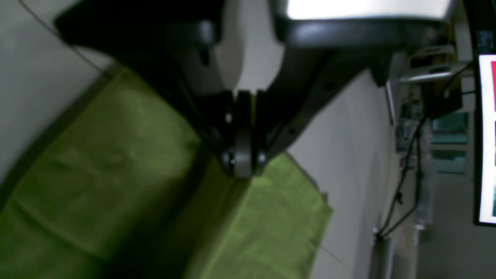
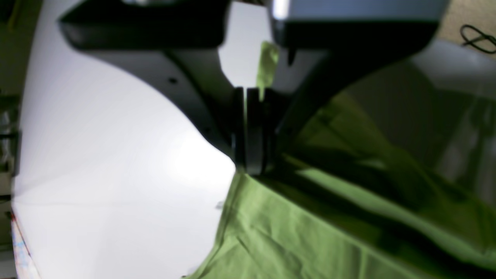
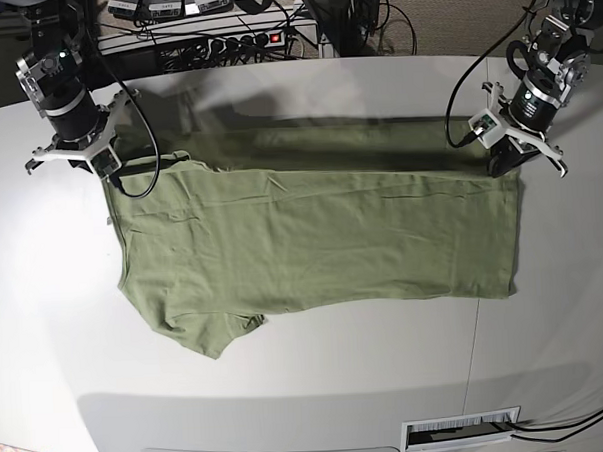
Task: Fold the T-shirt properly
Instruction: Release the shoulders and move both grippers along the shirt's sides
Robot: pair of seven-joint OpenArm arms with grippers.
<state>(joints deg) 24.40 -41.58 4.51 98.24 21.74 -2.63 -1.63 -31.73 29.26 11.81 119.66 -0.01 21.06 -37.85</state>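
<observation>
Fabric is filling most of what I am seeing: the plain olive-green short-sleeved T-shirt (image 3: 312, 236) of thin knit is lying spread across the white table (image 3: 289, 387), its length running side to side in the base view, one sleeve pointing toward the near edge. I am holding it up along its middle, at both ends, so a long band of cloth is hanging raised over a shadow on the tabletop. The left gripper (image 1: 242, 164) is sitting with its black jaws pressed together, pinching the shirt's edge at the base view's right. The right gripper (image 2: 250, 164) is likewise clamped tight on the cloth near the other end, a sliver of green showing between its fingers (image 2: 238, 128) in the wrist view.
</observation>
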